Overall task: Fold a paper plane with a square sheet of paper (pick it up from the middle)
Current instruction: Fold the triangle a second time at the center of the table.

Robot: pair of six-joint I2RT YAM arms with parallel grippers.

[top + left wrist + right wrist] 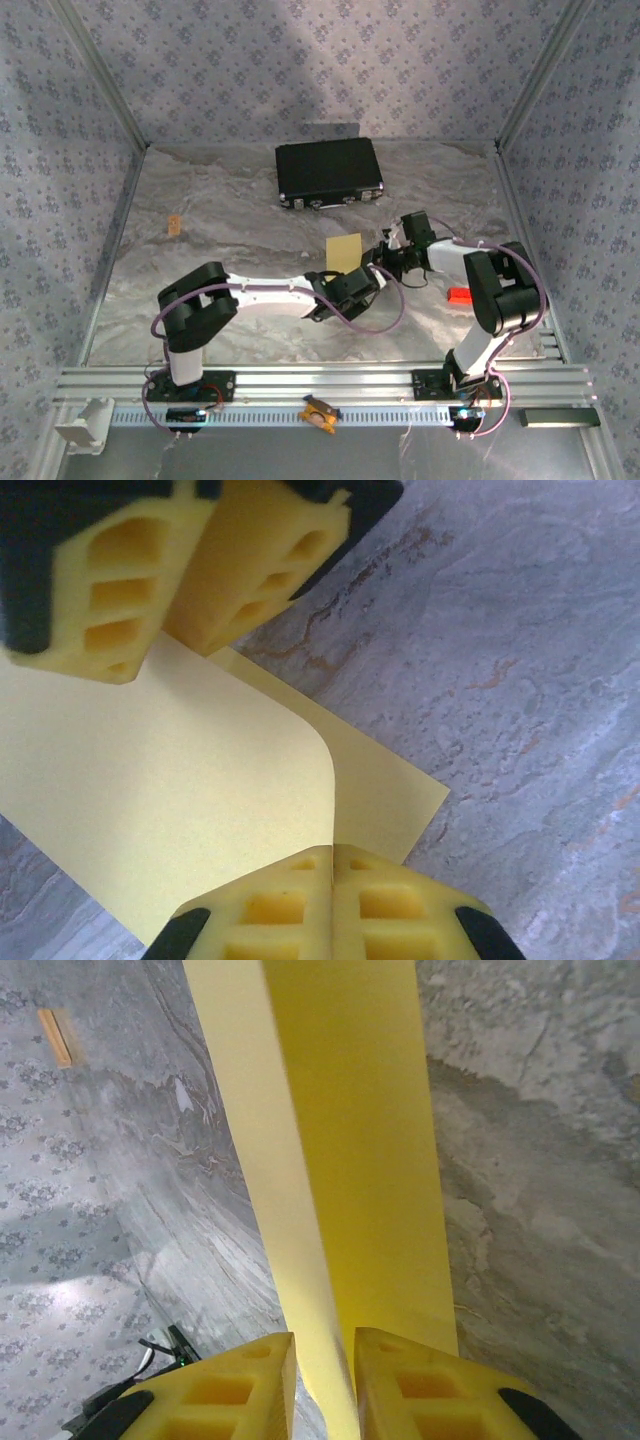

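Square sheet of paper point(180, 780) clamped in left claw point(332, 852); right claw point(325, 1338) slightly apart astride it

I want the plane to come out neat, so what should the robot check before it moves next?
1. Left pincer shut on the yellow paper: ok.
2. Right pincer clear of the paper: not ok; its pads are apart, but the paper sits between them.
3. Paper folded over: ok.
4. Fold pressed flat: not ok; the top layer curls up.
5. Black case away from the paper: ok.
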